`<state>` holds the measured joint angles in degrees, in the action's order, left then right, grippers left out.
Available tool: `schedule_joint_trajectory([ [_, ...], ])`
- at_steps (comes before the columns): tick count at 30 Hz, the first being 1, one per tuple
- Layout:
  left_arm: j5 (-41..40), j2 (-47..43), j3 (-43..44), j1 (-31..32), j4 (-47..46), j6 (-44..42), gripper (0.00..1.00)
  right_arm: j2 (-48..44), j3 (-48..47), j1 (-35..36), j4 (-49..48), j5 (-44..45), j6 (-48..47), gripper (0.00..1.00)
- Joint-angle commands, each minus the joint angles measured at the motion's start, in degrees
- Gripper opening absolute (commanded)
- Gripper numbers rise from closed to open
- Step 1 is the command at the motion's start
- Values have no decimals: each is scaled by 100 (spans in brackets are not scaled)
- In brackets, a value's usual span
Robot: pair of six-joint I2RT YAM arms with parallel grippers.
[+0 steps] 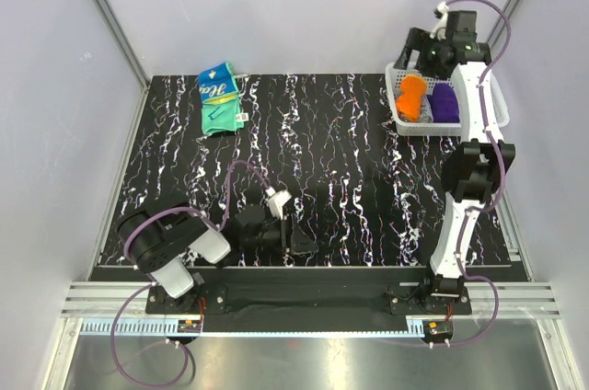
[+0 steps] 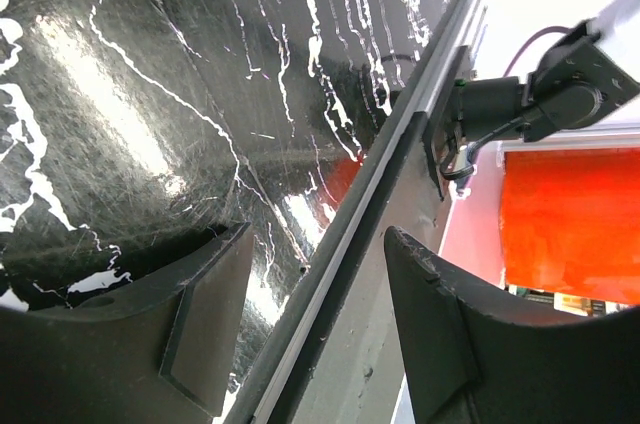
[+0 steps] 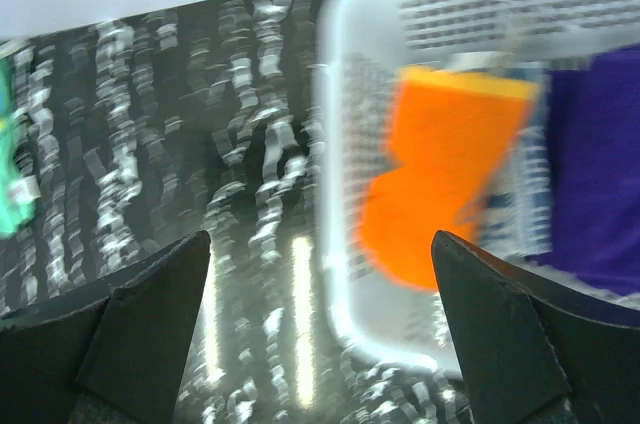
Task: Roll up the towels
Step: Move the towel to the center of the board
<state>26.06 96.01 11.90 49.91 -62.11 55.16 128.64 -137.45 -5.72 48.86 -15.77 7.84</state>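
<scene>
A teal-green, blue and yellow towel (image 1: 221, 97) lies crumpled on the black marbled table (image 1: 322, 160) at the back left; its edge shows in the right wrist view (image 3: 10, 179). The orange towel (image 1: 413, 97) lies inside the white basket (image 1: 397, 114) at the back right, blurred in the right wrist view (image 3: 440, 179). My right gripper (image 1: 416, 48) hangs above the basket's far left corner, open (image 3: 320, 236) and empty. My left gripper (image 1: 304, 245) rests low near the table's front edge, open (image 2: 318, 234) with nothing between its fingers.
A purple cloth (image 1: 445, 101) lies beside the orange towel in the basket, also visible in the right wrist view (image 3: 600, 184). The basket rim (image 3: 335, 194) stands under my right gripper. A metal rail (image 2: 400, 154) runs along the table's front edge below the left gripper.
</scene>
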Motion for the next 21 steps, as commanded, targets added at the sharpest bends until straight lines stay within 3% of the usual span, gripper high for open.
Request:
schedule_joint_trajectory([
  [1, -83, -555, 356, -60, 1260, -400, 61, -1398, 585, 788, -394, 241, 60, 100],
  [4, -556, -1529, 777, -218, 2708, -523, 62, -2679, 2094, 1325, -1043, 189, 549, 100],
  [5, -846, -2063, 1231, -245, 3296, -706, 66, -3052, 3082, 1458, -1559, -64, 692, 100],
  [6, -1571, -2321, 1462, -323, 4459, -812, 68, -3412, 3553, 1598, -1764, -110, 928, 100],
  [9, -2995, -2911, 2461, -577, 6142, -1094, 77, -4775, 5382, 2292, -2424, -58, 1351, 100],
  [15, -4247, -3351, 3441, -1368, 7466, -1718, 85, -6815, 7959, 3743, -2978, 566, 2440, 100],
  [18, -4748, -3369, 3705, -1912, 7468, -1955, 88, -7378, 8812, 4077, -3321, 277, 3230, 100],
  [21, -4830, -3168, 3837, -2606, 7126, -2079, 90, -7739, 9270, 4332, -3576, 223, 3435, 100],
])
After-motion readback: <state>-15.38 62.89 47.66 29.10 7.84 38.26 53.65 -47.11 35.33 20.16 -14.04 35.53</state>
